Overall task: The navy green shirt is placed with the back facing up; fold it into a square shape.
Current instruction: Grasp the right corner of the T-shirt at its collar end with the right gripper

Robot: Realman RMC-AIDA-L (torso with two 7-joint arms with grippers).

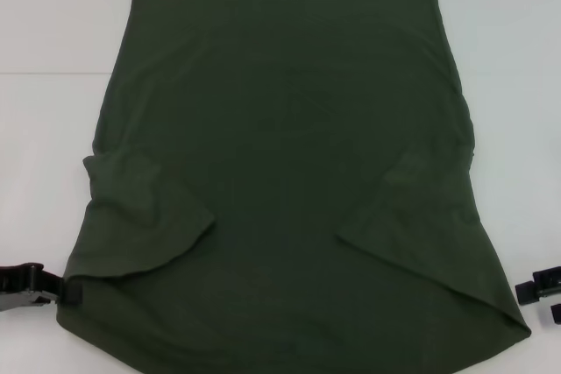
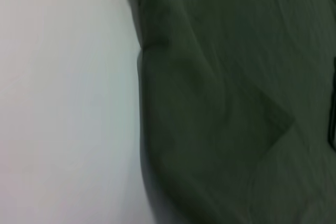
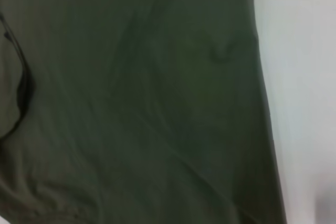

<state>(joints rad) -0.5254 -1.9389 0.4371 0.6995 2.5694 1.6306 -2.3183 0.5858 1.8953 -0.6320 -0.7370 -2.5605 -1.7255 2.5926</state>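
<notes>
Lying flat on the white table point(image 1: 53, 24) in the head view, the shirt point(image 1: 289, 129) fills the middle, plain side up, both sleeves folded inward over the body; no lettering, brand or label can be read on it; the left gripper point(image 1: 68, 290) sits at the near left edge of the cloth, its black tip touching the hem there, its jaws closed and pinching the fabric; the right gripper point(image 1: 542, 297) rests on the table just beside the near right corner, apart from the cloth, its two black fingers spread with a gap between them; from the left wrist, the shirt point(image 2: 236, 98) covers one side, bare table point(image 2: 63, 103) the other, no fingers showing; from the right wrist, the shirt point(image 3: 136, 98) takes most of the picture, a strip of table point(image 3: 304, 77) alongside, no writing visible.
</notes>
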